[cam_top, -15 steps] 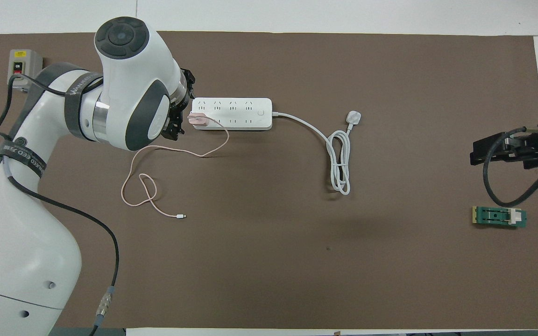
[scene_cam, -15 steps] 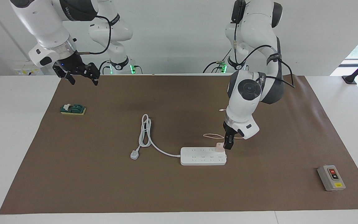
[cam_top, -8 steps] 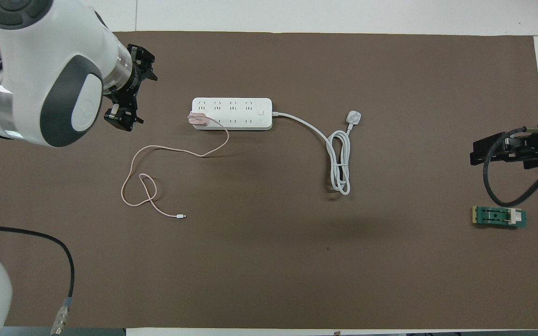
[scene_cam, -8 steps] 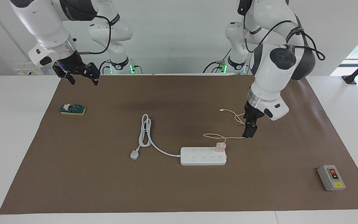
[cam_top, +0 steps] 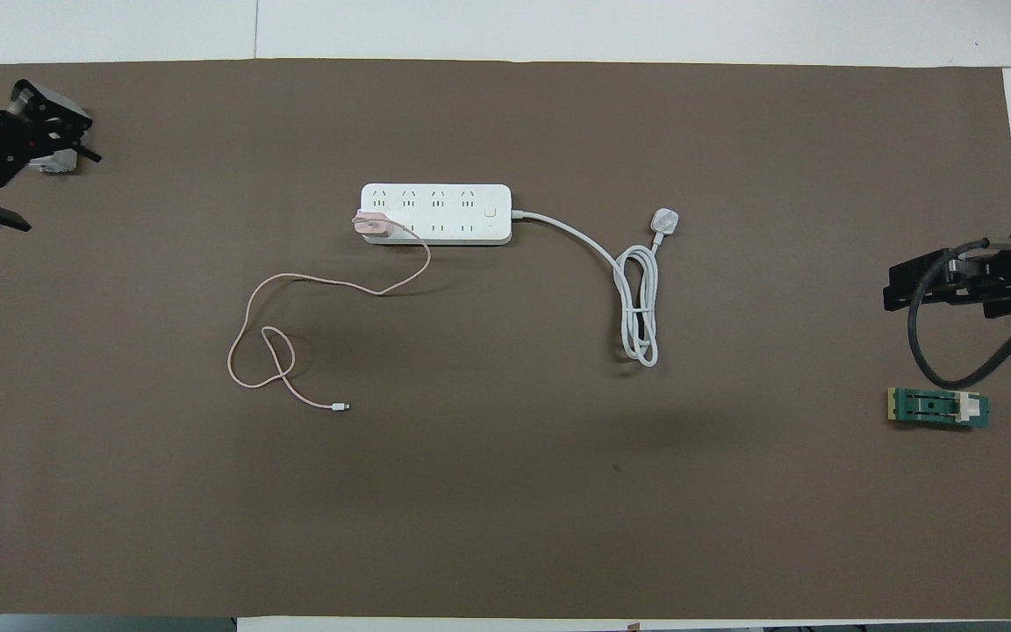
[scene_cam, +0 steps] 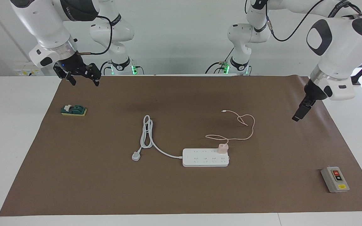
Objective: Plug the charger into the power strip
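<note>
The pale-pink charger stands plugged into the white power strip, in the end socket toward the left arm's end; it also shows in the overhead view on the strip. Its thin pink cable loops on the mat nearer to the robots and ends in a white connector. My left gripper is open and empty, raised over the mat at the left arm's end. My right gripper waits open and empty, raised over the mat's edge at the right arm's end.
The strip's thick white cord coils toward the right arm's end and ends in a white plug. A grey switch box lies at the left arm's end. A green block lies under the right gripper's side. A brown mat covers the table.
My left gripper has let go of the charger, risen and drawn back to the left arm's end. The charger stays in the strip. The right arm has not moved.
</note>
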You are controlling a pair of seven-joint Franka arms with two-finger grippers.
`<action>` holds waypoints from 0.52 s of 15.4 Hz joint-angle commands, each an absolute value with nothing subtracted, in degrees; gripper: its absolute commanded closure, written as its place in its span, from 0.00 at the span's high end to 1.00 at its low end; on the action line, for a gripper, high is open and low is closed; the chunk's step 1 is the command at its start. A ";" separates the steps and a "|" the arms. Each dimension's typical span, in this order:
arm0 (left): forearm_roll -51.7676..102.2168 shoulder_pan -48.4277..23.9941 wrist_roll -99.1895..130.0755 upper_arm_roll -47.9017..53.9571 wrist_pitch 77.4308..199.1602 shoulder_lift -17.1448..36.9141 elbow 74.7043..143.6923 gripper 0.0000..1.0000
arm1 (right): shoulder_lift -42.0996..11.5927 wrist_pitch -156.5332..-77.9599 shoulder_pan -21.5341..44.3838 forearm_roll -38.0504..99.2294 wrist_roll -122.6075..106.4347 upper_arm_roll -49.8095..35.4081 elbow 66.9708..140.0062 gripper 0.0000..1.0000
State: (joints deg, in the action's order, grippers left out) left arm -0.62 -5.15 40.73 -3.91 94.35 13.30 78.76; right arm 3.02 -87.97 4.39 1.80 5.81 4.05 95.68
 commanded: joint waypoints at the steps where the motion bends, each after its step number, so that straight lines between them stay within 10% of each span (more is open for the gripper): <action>1: -1.76 -2.82 30.45 -3.08 92.64 10.56 80.24 1.00 | 3.52 -88.07 3.25 1.05 4.48 3.08 96.15 1.00; 8: -1.32 -1.84 19.25 -2.99 83.68 4.84 79.63 1.00 | 3.52 -88.07 3.16 1.05 4.48 3.08 96.15 1.00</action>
